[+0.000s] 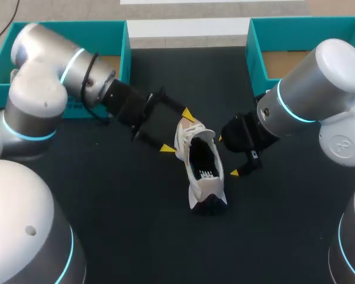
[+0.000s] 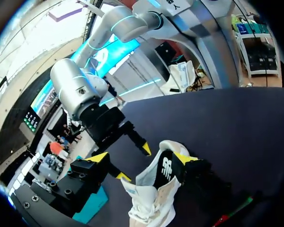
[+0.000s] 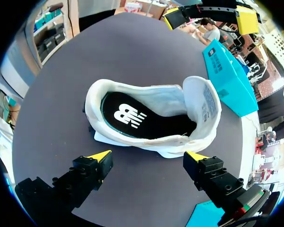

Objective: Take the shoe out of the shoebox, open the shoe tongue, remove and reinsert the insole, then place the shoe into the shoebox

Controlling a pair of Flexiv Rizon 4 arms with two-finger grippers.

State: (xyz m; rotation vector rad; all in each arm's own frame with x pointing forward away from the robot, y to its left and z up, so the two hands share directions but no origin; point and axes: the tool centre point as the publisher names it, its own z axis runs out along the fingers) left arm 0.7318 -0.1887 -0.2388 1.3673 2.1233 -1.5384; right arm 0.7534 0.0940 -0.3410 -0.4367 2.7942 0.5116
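The white low-top sneaker with a dark sole (image 1: 202, 168) is out of the box, near the middle of the dark matte tabletop (image 1: 124, 225). Its mouth is open towards the head camera. The black insole with a white logo (image 3: 132, 118) lies inside it, and the tongue is folded back at the front end.

Your left claw (image 1: 176, 130) is open. The front of the sneaker sits below its fingers. In the left wrist view one yellow tip (image 2: 182, 158) overlaps the upper and the other stands apart from it.

Your right claw (image 1: 227, 156) is also spread wide. It sits just beside the sneaker's side, with the sneaker ahead of its tips rather than between them.

Along the far edge you have one teal cardboard shoebox (image 1: 125, 53) at the left and a second teal shoebox (image 1: 254, 59) at the right. Both are open at the top and well apart from the sneaker.

The count is one sneaker, one insole, two shoeboxes, two claws and four yellow tips. The silver left arm (image 1: 53, 65) and the silver right arm (image 1: 319, 83) come in from opposite sides.
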